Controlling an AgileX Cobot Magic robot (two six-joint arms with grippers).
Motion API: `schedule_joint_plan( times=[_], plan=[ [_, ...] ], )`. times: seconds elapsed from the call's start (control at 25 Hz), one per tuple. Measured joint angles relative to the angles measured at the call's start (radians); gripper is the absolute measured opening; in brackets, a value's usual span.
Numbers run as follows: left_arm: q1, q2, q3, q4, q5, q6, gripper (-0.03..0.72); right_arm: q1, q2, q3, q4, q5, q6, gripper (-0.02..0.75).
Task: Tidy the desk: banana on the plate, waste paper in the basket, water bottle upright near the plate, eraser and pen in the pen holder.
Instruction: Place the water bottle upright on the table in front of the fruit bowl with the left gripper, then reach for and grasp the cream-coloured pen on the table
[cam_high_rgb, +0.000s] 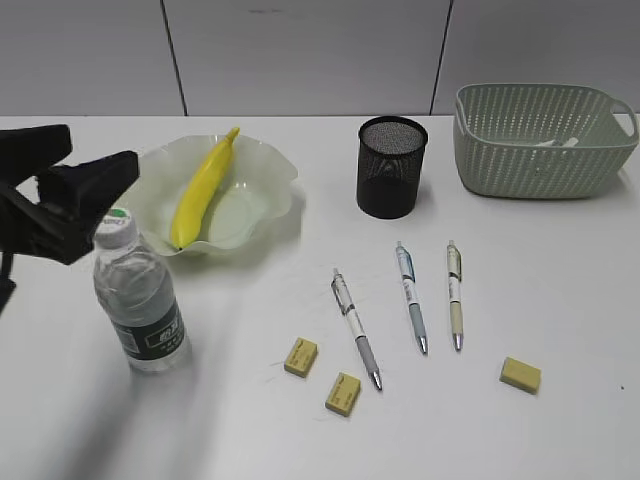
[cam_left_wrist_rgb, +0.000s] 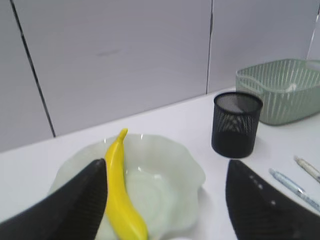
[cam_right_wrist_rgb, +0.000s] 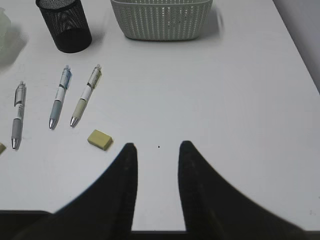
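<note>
The yellow banana (cam_high_rgb: 205, 190) lies in the pale green ruffled plate (cam_high_rgb: 270, 175); the left wrist view also shows the banana (cam_left_wrist_rgb: 120, 195) and the plate (cam_left_wrist_rgb: 185, 170). The water bottle (cam_high_rgb: 140, 300) stands upright in front of the plate. A white scrap of waste paper (cam_high_rgb: 556, 142) lies inside the green basket (cam_high_rgb: 540, 170). Three pens (cam_high_rgb: 355, 325) (cam_high_rgb: 412, 298) (cam_high_rgb: 455, 295) and three yellow erasers (cam_high_rgb: 301, 356) (cam_high_rgb: 343, 393) (cam_high_rgb: 521, 374) lie on the desk in front of the black mesh pen holder (cam_high_rgb: 392, 168). My left gripper (cam_high_rgb: 95, 165) is open and empty, just above the bottle cap. My right gripper (cam_right_wrist_rgb: 157, 150) is open and empty, right of one eraser (cam_right_wrist_rgb: 100, 139).
The basket (cam_right_wrist_rgb: 160, 20) stands at the back right and the pen holder (cam_right_wrist_rgb: 65, 25) to its left. A grey panelled wall runs behind the desk (cam_high_rgb: 560, 300). The desk's right edge shows in the right wrist view.
</note>
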Motion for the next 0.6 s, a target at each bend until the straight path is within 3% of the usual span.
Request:
schedule_joint_plan(
  times=[0.16,0.28,0.48,0.6],
  plan=[
    [0.020,-0.248,-0.162,-0.008,0.671,0.000,0.529,0.000,0.000,0.000,0.001,0.000,0.000,0.235],
    [0.048,-0.422,-0.252,0.009,1.049,0.000,0.490,0.000,0.000,0.000,0.001,0.000,0.000,0.235],
    [0.079,-0.653,-0.274,0.027,1.515,-0.057,0.464,0.000,0.000,0.000,0.006,0.000,0.000,0.235],
    [0.078,-0.808,-0.274,0.059,1.628,-0.127,0.463,0.000,0.000,0.000,0.013,0.000,0.000,0.235]
  ],
)
